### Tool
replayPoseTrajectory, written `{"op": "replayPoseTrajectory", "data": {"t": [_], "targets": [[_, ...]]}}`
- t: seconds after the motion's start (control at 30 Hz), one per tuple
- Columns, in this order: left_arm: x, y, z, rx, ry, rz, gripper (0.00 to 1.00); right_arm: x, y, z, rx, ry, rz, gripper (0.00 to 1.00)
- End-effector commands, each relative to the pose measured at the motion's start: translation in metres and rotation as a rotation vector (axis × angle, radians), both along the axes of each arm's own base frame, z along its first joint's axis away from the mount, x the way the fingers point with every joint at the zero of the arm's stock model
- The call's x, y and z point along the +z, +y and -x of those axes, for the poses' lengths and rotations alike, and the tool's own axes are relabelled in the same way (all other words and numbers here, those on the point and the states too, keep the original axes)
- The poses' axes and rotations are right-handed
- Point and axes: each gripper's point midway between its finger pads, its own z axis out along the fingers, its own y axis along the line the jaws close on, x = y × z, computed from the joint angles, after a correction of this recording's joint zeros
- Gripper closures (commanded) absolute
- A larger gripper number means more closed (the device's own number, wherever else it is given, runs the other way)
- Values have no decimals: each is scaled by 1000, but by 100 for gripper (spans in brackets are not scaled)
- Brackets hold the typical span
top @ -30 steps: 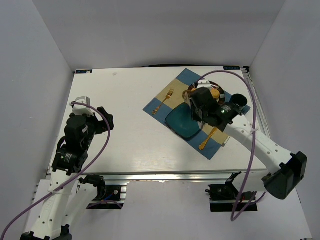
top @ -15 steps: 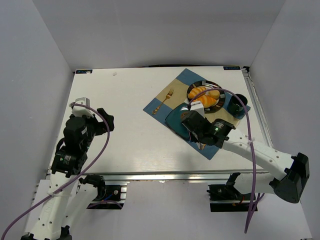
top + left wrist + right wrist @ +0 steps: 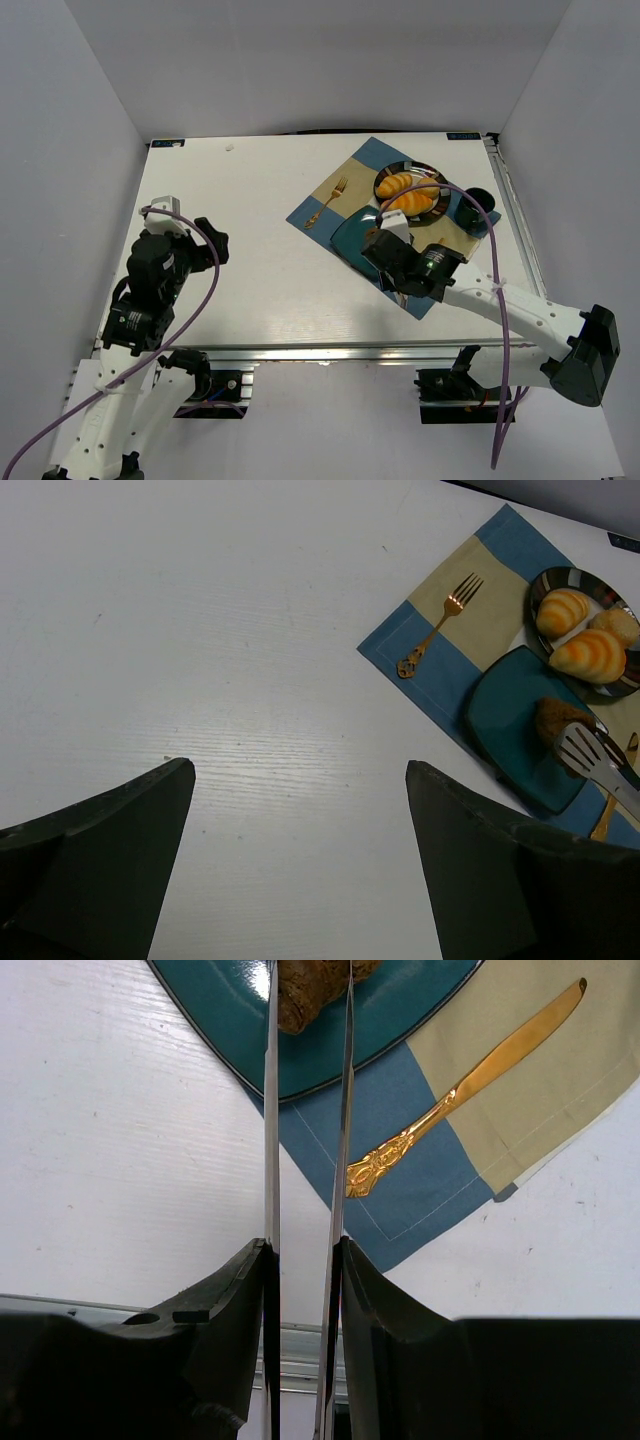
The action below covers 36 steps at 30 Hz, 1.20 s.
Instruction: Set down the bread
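The bread (image 3: 310,990), a small dark brown bun, sits between the two blades of metal tongs (image 3: 345,1110) over the teal plate (image 3: 410,1020). My right gripper (image 3: 305,1245) is shut on the tongs' handles. In the left wrist view the bread (image 3: 558,718) shows at the right side of the teal plate (image 3: 505,705), with the tongs (image 3: 592,755) around it. I cannot tell whether it touches the plate. From above, my right gripper (image 3: 398,255) hides the bread. My left gripper (image 3: 298,768) hangs open over bare table at the left, holding nothing.
A blue and beige placemat (image 3: 318,208) carries a gold fork (image 3: 327,202), the teal plate (image 3: 350,238) and a gold knife (image 3: 460,1100). A dark plate (image 3: 383,180) of golden pastries and a dark cup (image 3: 476,205) stand behind. Walls enclose the table.
My right arm has drawn back from the pastry plate toward the near edge, bringing the tongs and bread over the teal plate. The left arm has not moved.
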Motion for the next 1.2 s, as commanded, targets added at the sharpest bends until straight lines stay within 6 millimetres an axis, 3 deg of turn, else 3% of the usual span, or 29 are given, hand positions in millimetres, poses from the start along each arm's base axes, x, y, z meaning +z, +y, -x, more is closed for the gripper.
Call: {"op": "replayPoseTrajectory", "data": {"t": [0.0,0.23,0.73,1.03,1.17], "targets": [[8,-4,2,-15,-21,23,2,4,3,-2,-17,-27,-20,62],[6,-4,-1,-15,-19,19,2,7,7,0,-14,-28,-39,50],[0,-3,0,-8,-12,17,2,25,12,8,5,-48,-81,48],[-1,-4,-2,-10,-16,28,2,45,17,17,19,-71,-128,48],[1,-5,-2,-12,-12,26,2,58,28,24,75,-78,-172,48]]}}
